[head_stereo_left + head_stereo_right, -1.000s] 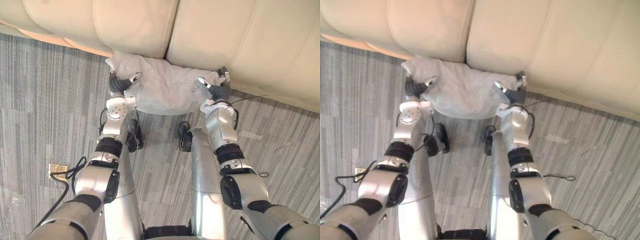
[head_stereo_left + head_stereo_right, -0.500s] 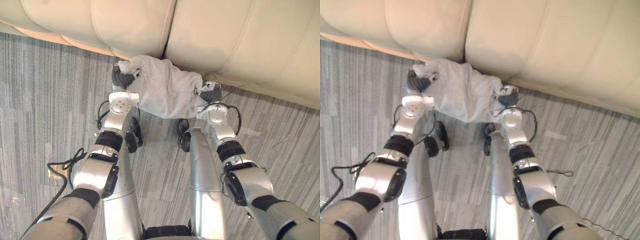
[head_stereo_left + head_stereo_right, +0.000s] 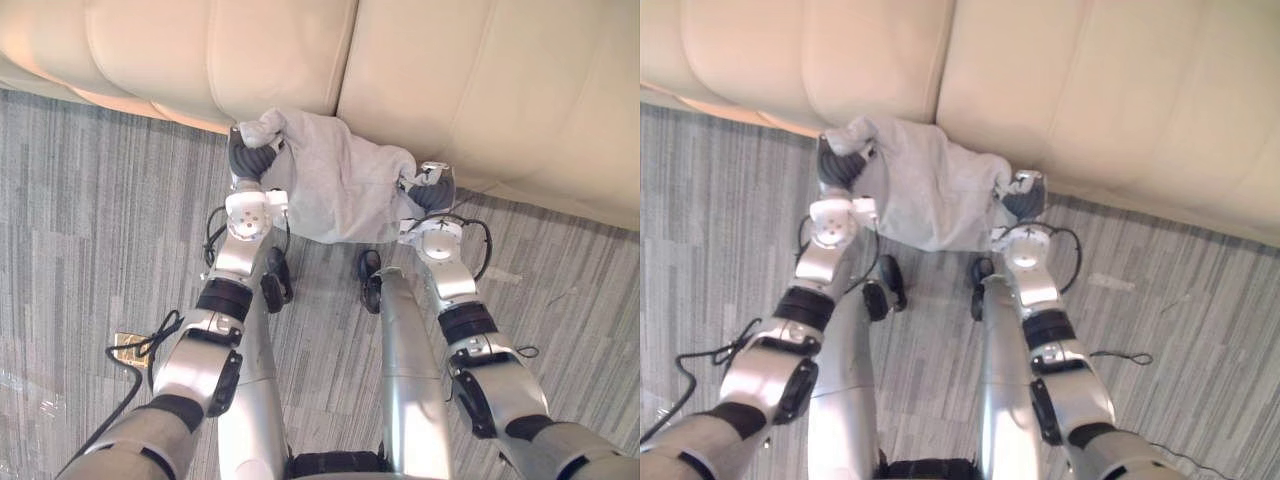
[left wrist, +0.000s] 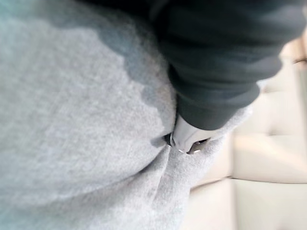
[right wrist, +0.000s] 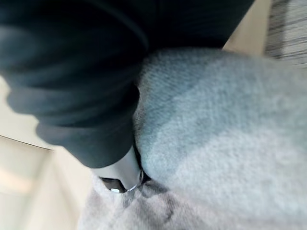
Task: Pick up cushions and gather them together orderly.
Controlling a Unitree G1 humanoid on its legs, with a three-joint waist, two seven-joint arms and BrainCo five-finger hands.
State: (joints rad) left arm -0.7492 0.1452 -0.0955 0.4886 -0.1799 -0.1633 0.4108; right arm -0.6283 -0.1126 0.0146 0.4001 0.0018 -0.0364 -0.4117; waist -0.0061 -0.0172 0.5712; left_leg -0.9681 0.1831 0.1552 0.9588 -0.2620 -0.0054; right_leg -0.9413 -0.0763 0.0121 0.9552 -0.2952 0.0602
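A light grey cushion (image 3: 335,190) hangs crumpled between my two hands, just in front of the cream sofa (image 3: 450,80). My left hand (image 3: 250,160) is shut on the cushion's left corner, with cloth bunched over its dark cover. My right hand (image 3: 430,192) is shut on the right corner. Grey fabric (image 4: 81,120) presses against my left hand (image 4: 225,62) in the left wrist view. Folds of the cushion (image 5: 225,139) bunch against my right hand (image 5: 72,81) in the right wrist view.
The sofa's two seat cushions meet at a seam (image 3: 345,60) just behind the grey cushion. Striped grey carpet (image 3: 90,200) covers the floor on both sides. A small brass floor plate (image 3: 130,345) sits at lower left.
Both hands have curled shut on the cushion's corners and drawn inward. The cushion has gone from lying between the open hands to bunched and lifted.
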